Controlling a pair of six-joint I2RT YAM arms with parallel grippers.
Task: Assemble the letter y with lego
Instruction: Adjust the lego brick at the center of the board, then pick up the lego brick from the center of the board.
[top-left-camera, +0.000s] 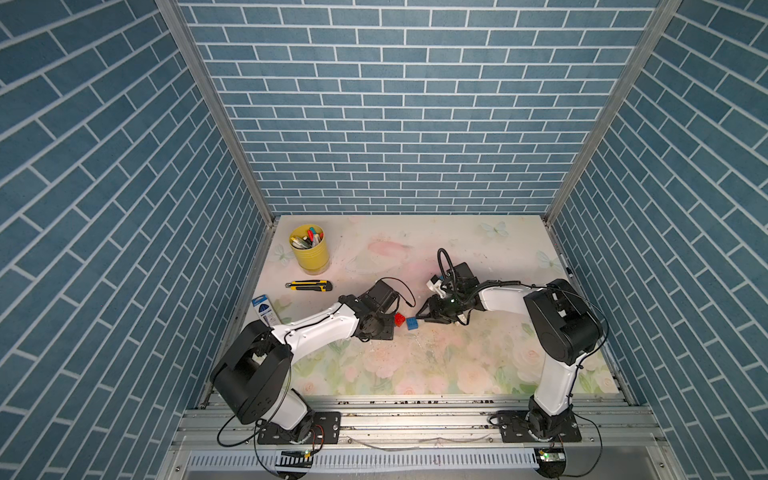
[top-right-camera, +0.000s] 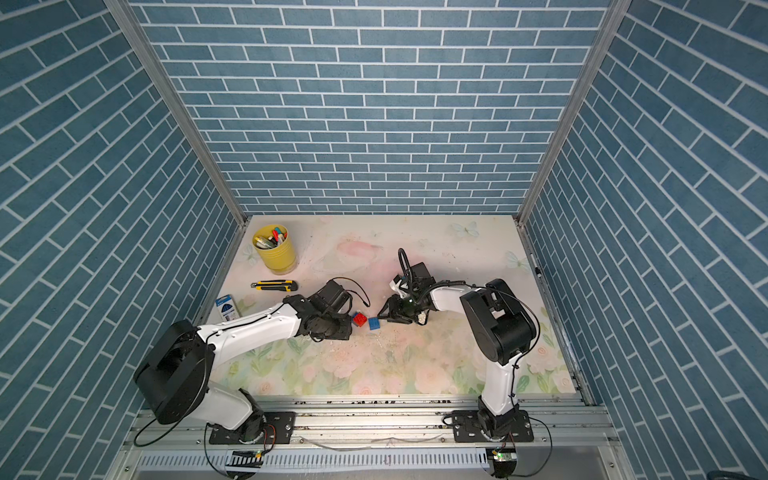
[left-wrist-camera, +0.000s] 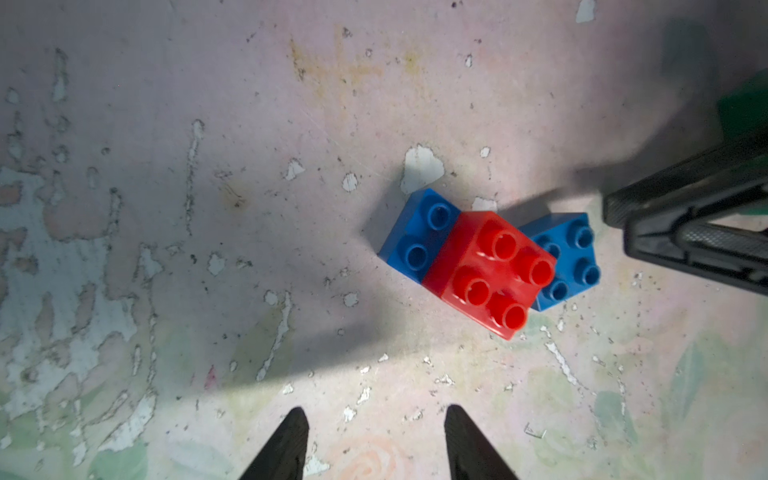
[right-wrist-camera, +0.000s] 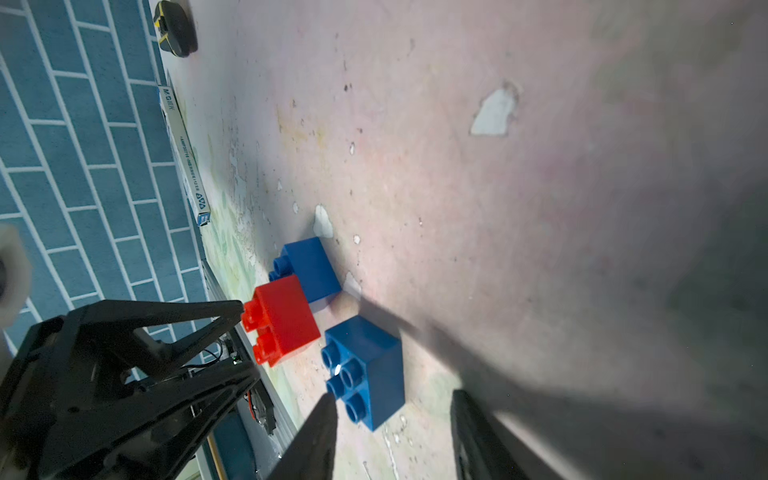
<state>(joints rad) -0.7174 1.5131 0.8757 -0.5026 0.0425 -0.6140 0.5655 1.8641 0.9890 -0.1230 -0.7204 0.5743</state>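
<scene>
A red lego brick (left-wrist-camera: 490, 270) sits pressed half over a blue lego brick (left-wrist-camera: 419, 232). Another blue brick (left-wrist-camera: 573, 262) stands studs up on the table right beside them, with a small gap in the right wrist view. My left gripper (left-wrist-camera: 376, 415) is open and empty, a little short of the red brick (top-left-camera: 400, 319). My right gripper (right-wrist-camera: 395, 401) is open, its fingertips (right-wrist-camera: 328, 405) on either side of the near end of the loose blue brick (right-wrist-camera: 365, 370) without gripping it. The letter y does not show in any view.
A yellow cup of pens (top-left-camera: 309, 249) stands at the back left. A yellow-black utility knife (top-left-camera: 309, 285) and a blue-white box (top-left-camera: 266, 311) lie near the left edge. The floral mat (top-left-camera: 415, 365) covers the table; walls close three sides.
</scene>
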